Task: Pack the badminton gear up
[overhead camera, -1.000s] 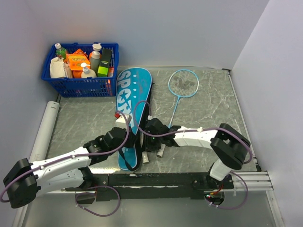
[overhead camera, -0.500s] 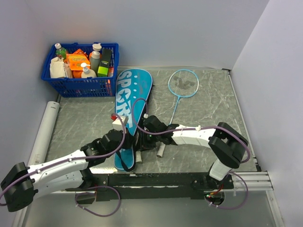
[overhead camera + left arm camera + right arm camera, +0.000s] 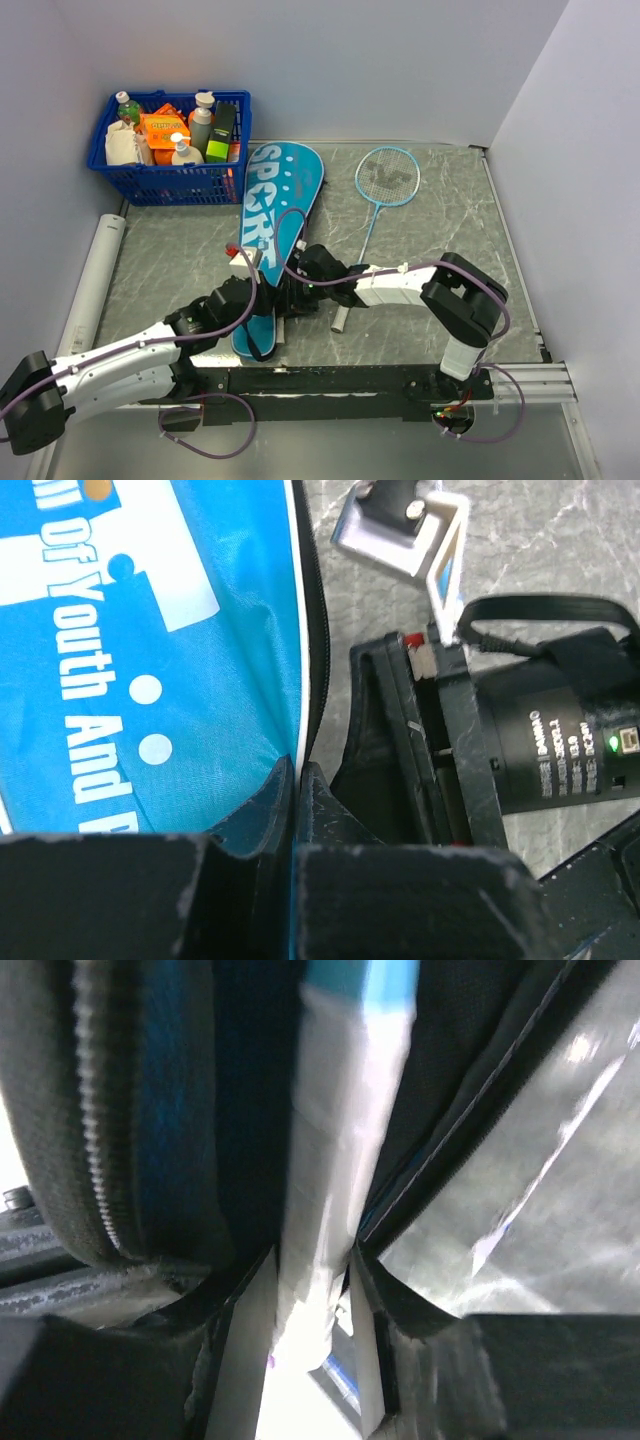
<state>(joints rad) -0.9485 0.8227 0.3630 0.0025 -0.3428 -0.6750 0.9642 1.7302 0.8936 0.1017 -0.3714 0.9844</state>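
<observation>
Both arms have shifted left, swinging the narrow end of the teal bag along. Its zipper edge stays pinched in the left gripper. Just ahead of the right gripper, the racket handle it clamps sits between the bag's lips, nearly packed. Well beyond lies the second racket, not yet packed.

From above, the left arm and right arm hide part of the bag near its narrow end. In the right wrist view the white handle is blurred, its upper end cut off.
</observation>
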